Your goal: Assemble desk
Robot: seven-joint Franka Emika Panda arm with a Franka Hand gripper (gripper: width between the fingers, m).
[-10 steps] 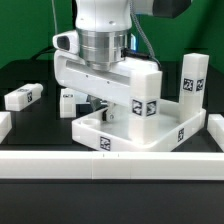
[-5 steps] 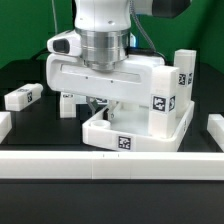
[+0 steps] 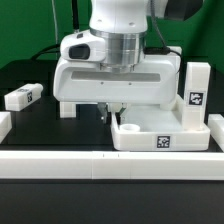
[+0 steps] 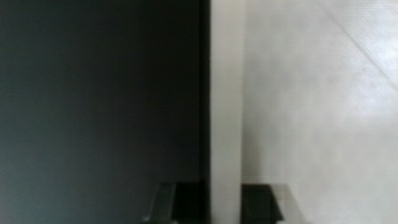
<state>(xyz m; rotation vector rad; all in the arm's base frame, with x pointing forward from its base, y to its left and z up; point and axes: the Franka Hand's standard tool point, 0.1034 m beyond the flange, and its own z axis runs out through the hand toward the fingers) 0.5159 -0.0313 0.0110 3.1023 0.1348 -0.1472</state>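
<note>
Nearest the exterior camera runs the rail (image 3: 60, 160). Just behind it sits the top (image 3: 140, 140), square to the rail and well toward the exterior view's right, its tag facing forward. At the top's wall on the exterior view's left, the pincer (image 3: 108, 113) is closed almost fully. The wrist view shows the pincer (image 4: 217, 205) nipping the thin edge of the top (image 4: 302, 110).

Farther back, a leg (image 3: 196, 85) stands upright at the top's far corner. A loose leg (image 3: 22, 97) lies on the tabletop (image 3: 40, 125), well apart on the exterior view's left.

The step looks like turning the top around, on past square. Next the pincer should keep hold of the wall and turn the top further.

Since a second ago, the top has slid toward the exterior view's right and turned from skewed to square.
</note>
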